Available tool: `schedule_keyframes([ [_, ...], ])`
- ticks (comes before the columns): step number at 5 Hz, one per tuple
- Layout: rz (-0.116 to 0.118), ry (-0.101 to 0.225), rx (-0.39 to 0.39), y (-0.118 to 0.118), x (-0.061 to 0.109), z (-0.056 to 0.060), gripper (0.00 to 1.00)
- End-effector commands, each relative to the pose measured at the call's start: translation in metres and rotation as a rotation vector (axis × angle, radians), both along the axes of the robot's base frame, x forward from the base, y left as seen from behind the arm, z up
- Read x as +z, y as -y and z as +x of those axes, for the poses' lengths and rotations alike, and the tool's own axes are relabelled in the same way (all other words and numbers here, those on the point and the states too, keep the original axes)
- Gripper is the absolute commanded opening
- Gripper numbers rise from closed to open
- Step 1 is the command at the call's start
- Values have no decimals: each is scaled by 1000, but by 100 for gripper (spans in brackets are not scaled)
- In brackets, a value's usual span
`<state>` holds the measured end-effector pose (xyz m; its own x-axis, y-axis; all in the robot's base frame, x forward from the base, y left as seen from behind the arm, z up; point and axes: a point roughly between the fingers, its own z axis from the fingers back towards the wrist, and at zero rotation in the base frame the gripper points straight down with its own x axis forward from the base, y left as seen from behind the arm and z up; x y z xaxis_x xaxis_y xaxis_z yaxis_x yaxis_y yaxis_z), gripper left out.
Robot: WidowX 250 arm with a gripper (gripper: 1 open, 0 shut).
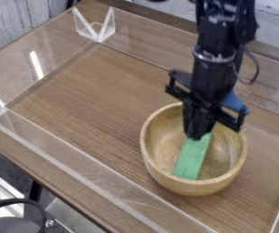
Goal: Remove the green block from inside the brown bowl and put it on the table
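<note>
Your gripper (201, 130) is above one end of the flat green bar (192, 160), which still lies in the tan wooden bowl (154, 155).

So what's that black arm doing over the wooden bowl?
A single robot arm is reaching straight down into the brown bowl. Its gripper is above the upper end of the green block, a flat bar that slants across the inside of the bowl. The block's lower end is inside the bowl, so it has not yet been taken out and set on the table.
</note>
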<state>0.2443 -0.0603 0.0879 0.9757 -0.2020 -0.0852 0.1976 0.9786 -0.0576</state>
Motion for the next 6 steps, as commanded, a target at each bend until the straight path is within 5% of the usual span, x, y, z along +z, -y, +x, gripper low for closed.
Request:
schedule_keyframes([
  [1, -4, 105, 25, -9, 41, 12, 0],
  [2, 10, 141, 52, -20, 66, 17, 0],
  [3, 1, 136, 47, -15, 48, 8, 100],
  [6, -3, 110, 32, -9, 11, 1, 100],
])
